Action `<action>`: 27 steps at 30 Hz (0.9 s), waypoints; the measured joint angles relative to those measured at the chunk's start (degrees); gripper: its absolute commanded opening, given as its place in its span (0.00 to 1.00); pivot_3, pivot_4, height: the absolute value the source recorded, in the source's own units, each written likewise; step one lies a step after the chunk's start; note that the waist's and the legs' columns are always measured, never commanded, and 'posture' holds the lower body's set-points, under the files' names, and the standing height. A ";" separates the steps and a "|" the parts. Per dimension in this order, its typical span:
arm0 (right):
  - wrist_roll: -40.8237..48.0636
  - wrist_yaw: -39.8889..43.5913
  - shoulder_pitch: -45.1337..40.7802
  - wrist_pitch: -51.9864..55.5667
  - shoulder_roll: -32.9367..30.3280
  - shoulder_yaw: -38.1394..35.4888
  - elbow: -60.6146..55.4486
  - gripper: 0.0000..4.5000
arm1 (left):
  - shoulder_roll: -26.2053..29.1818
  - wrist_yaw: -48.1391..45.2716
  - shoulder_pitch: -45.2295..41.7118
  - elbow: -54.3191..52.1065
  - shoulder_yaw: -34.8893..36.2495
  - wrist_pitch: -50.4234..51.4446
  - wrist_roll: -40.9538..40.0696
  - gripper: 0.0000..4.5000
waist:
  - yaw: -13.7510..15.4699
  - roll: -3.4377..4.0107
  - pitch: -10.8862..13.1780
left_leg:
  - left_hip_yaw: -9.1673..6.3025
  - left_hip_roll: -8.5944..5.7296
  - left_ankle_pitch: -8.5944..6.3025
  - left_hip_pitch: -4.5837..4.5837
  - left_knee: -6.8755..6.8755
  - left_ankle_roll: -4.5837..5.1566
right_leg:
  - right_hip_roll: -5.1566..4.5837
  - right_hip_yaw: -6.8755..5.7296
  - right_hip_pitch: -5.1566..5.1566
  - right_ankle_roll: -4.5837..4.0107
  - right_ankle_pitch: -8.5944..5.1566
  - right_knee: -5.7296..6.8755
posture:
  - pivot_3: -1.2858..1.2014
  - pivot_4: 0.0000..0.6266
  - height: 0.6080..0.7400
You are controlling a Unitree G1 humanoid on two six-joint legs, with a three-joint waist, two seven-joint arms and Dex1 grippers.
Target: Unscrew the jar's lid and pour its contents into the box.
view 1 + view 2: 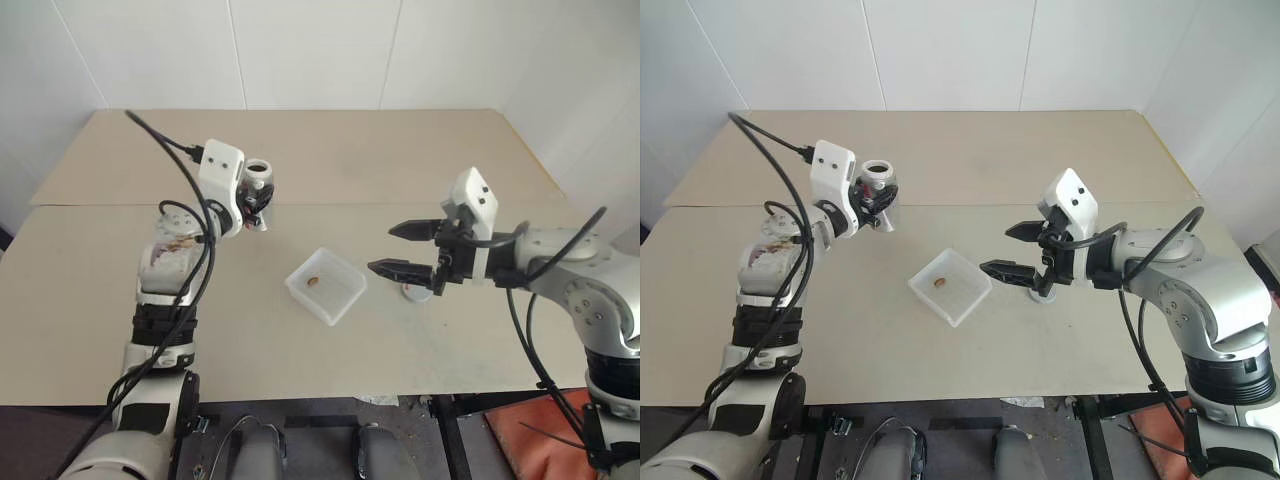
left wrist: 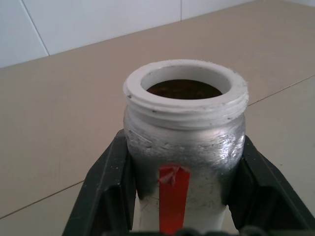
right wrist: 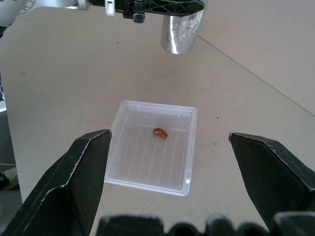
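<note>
A: Jar (image 2: pixel 183 147), item one: held upright and off the table by the left gripper (image 1: pixel 250 205), whose jaws are clamped on its sides; mouth uncapped, red mark on the wall turned toward the wrist. Location: far left of the scene, above the tabletop.

B: Contents (image 3: pixel 160 132), item two: one brownish-orange bit, recorded as already lying inside the box (image 1: pixel 340 302). Box location: centre of the table, between the two arms, well apart from the jar.

A: Lid (image 1: pixel 418 291), item three: a round piece with a red mark is seen on the table under the right gripper (image 1: pixel 400 249), which is spread wide and is carrying nothing.

B: Risks, as judged: the light box could be nudged or tipped if the open right fingers are lowered carelessly, and the bit spilled. The jar could be knocked over if it is set down off-level. The lid could be pushed off by a sweep of the right arm.

A: Surface: a pale beige table (image 1: pixel 450 150), matte, with a seam running left to right across it and faint scuffs.

B: Room: plain white panelled walls at the far side; an orange-red object is noted on the floor, near right.
</note>
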 measured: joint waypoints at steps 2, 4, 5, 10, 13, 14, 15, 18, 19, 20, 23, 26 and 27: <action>-0.02 -0.15 0.05 -0.05 0.29 0.00 -0.15 0.99 | 0.01 -0.33 1.80 -0.45 0.70 0.09 -1.37 0.45 | 0.07 0.00 0.00 | 0.00 -0.01 0.00 0.04 0.00 0.00 | -0.01 0.00 0.03 0.00 0.00 -0.01 | 0.52 0.24 1.00; -0.05 -0.24 0.44 -0.36 0.34 0.00 -0.61 0.99 | 0.19 -0.93 3.64 -0.84 0.97 0.05 -2.52 0.45 | 0.08 0.00 0.00 | -0.01 -0.01 0.00 0.05 0.00 0.00 | -0.01 0.00 0.04 0.00 0.00 -0.02 | 0.52 0.24 1.00; -0.17 -0.25 0.92 -0.87 0.38 0.05 -0.88 0.99 | 0.24 -1.23 4.92 -1.05 0.92 -0.76 -2.76 0.45 | 0.08 0.00 0.00 | 0.00 -0.01 0.00 0.06 -0.01 0.00 | -0.01 0.00 0.05 0.00 0.00 -0.02 | 0.52 0.24 1.00; -1.85 -0.28 2.88 -2.77 0.39 1.86 -1.73 0.99 | 0.11 -1.86 11.66 -0.42 -0.72 -8.85 -2.25 0.45 | 0.12 0.00 0.00 | 0.00 -0.01 0.00 0.08 -0.01 0.00 | -0.02 0.01 0.06 0.00 0.00 -0.03 | 0.52 0.24 1.00; -2.14 -0.14 3.34 -3.78 0.41 2.01 -2.22 0.99 | -0.46 -2.57 13.74 0.87 -1.51 -16.37 -1.71 0.45 | 0.25 0.00 -0.01 | 0.01 -0.02 0.00 0.18 -0.04 0.00 | -0.03 0.02 0.15 -0.01 0.00 -0.07 | 0.52 0.24 1.00; -2.21 -0.15 3.44 -3.88 0.41 2.01 -2.36 0.99 | -0.71 -2.62 14.21 2.07 -1.84 -18.66 -1.27 0.45 | 0.27 0.00 -0.01 | 0.01 -0.03 0.00 0.19 -0.04 0.00 | -0.04 0.02 0.16 -0.01 0.00 -0.07 | 0.52 0.24 1.00; -2.25 -0.21 3.65 -3.91 0.41 2.01 -2.59 0.99 | -0.93 -2.63 14.51 3.09 -1.91 -20.69 -1.21 0.45 | 0.31 0.00 -0.01 | 0.01 -0.03 0.00 0.19 -0.04 0.00 | -0.04 0.01 0.17 -0.01 0.00 -0.07 | 0.52 0.24 1.00; -2.24 -0.33 3.83 -3.91 0.41 2.03 -3.14 1.00 | -0.98 -2.65 14.80 4.54 -2.06 -22.76 -1.16 0.65 | 0.43 0.01 -0.02 | 0.00 -0.03 0.00 0.24 -0.04 0.00 | -0.03 0.01 0.21 -0.01 0.00 -0.05 | 0.52 0.24 1.00; -2.23 -0.37 3.84 -3.91 0.41 2.02 -3.45 1.00 | -0.89 -2.60 15.17 5.05 -2.17 -22.68 -1.12 0.72 | 0.42 0.01 -0.02 | 0.01 -0.03 0.00 0.25 -0.04 0.00 | -0.03 0.02 0.21 -0.01 0.00 -0.05 | 0.52 0.24 1.00; -2.22 -0.38 3.84 -3.91 0.42 2.04 -3.61 1.00 | -0.79 -2.67 15.65 5.20 -2.25 -22.58 -1.12 0.80 | 0.40 0.01 -0.02 | 0.00 -0.03 0.00 0.24 -0.04 0.00 | -0.03 0.01 0.20 -0.01 0.00 -0.06 | 0.52 0.24 1.00; -2.26 -0.40 3.88 -3.91 0.41 2.05 -3.75 1.00 | 1.17 -3.96 18.96 2.95 -2.30 -21.66 -1.44 0.99 | -0.08 0.01 -0.02 | 0.03 0.01 0.00 0.22 -0.07 0.00 | 0.00 0.07 0.12 -0.01 0.00 -0.05 | 0.52 0.24 1.00; -2.40 -0.19 4.38 -4.08 0.28 2.06 -3.76 1.00 | 4.58 -6.65 22.57 -2.78 -1.40 -18.94 -3.64 0.99 | -0.15 0.01 -0.02 | 0.04 0.03 0.00 0.23 -0.09 0.00 | 0.01 0.09 0.10 -0.01 0.00 -0.04 | 0.52 0.24 1.00; -2.56 -0.01 4.70 -4.25 0.01 2.07 -3.75 1.00 | 6.33 -8.00 24.04 -5.29 -0.77 -17.81 -4.85 0.99 | -0.12 0.01 -0.02 | 0.05 0.03 0.00 0.25 -0.10 0.00 | 0.00 0.10 0.12 -0.01 0.00 -0.04 | 0.52 0.24 1.00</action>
